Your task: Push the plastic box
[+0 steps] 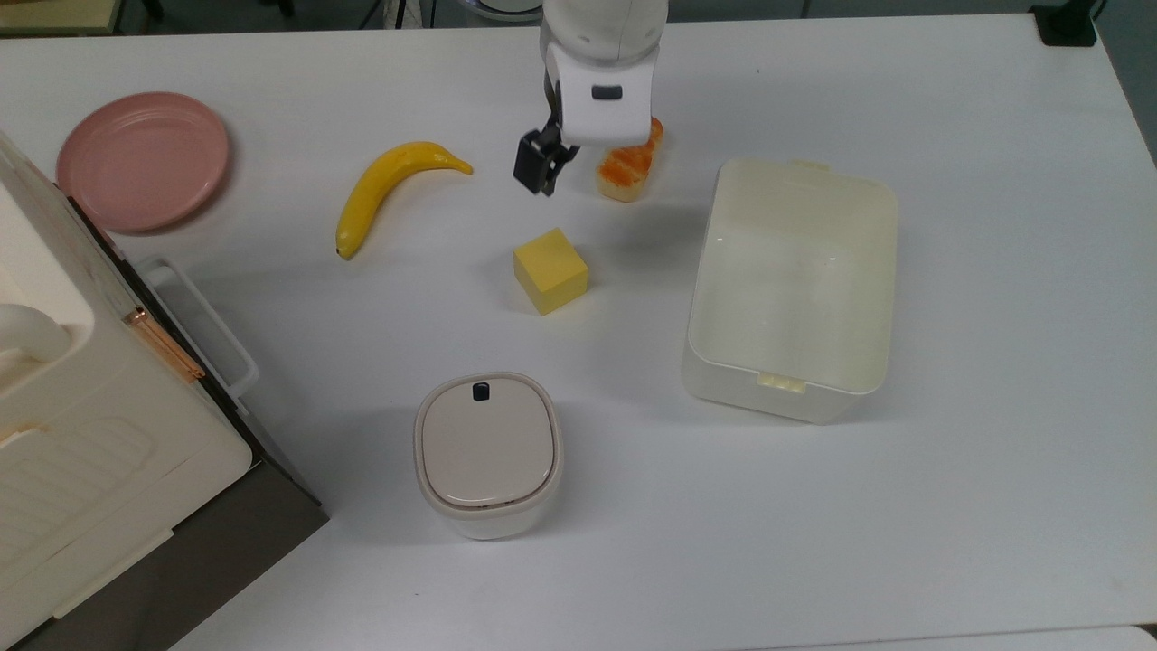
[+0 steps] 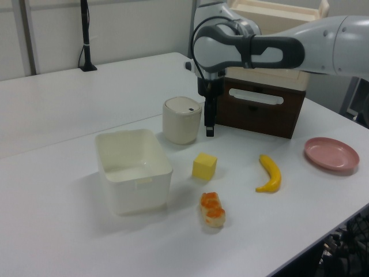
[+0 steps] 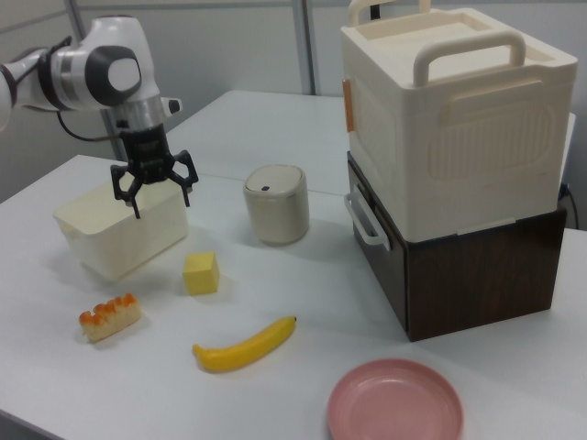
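The plastic box point(image 1: 794, 289) is a large cream-white open tub standing empty on the white table at the top view's right; it also shows in the left view point(image 2: 134, 170) and the right view point(image 3: 119, 234). My gripper point(image 1: 587, 154) hangs above the table to the top view's left of the box, over the spot between a banana and a bread piece. The right view shows the gripper point(image 3: 163, 200) open with nothing between its spread fingers, in front of the box's rim. The left view shows the gripper point(image 2: 210, 126) edge-on, pointing down.
A yellow cube point(image 1: 550, 270), a banana point(image 1: 390, 188) and an orange-topped bread piece point(image 1: 630, 167) lie near the gripper. A lidded white bin point(image 1: 488, 455) stands nearer the front, a pink plate point(image 1: 143, 160) at far left, and a cream case on a brown box point(image 1: 90, 434) at the left edge.
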Controlling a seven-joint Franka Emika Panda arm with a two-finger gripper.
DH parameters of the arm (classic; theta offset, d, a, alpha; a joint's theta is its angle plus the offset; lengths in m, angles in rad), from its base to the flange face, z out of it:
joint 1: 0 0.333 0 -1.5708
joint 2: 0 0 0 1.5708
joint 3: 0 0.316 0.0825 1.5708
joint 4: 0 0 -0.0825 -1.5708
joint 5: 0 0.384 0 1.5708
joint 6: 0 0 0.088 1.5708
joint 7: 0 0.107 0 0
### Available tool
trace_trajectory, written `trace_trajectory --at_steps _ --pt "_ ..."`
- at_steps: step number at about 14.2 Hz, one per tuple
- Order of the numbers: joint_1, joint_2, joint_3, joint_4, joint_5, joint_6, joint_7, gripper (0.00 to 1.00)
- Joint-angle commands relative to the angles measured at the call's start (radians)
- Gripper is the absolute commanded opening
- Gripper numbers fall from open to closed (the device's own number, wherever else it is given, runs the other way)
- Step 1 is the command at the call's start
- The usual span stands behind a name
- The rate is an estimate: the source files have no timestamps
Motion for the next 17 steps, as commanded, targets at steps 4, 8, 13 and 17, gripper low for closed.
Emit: trace_trajectory --at_steps 4,8,13,17 --pt "0.049 0.072 -0.009 -0.024 -0.057 0.116 -0.107 1.00" --pt "0.121 0.090 -0.007 -0.027 -0.045 0.125 0.022 1.00" --pt "0.209 0.154 -0.006 -0.024 -0.045 0.185 0.175 1.00" --pt "0.234 0.178 0.008 -0.007 -0.007 0.217 0.297 1.00"
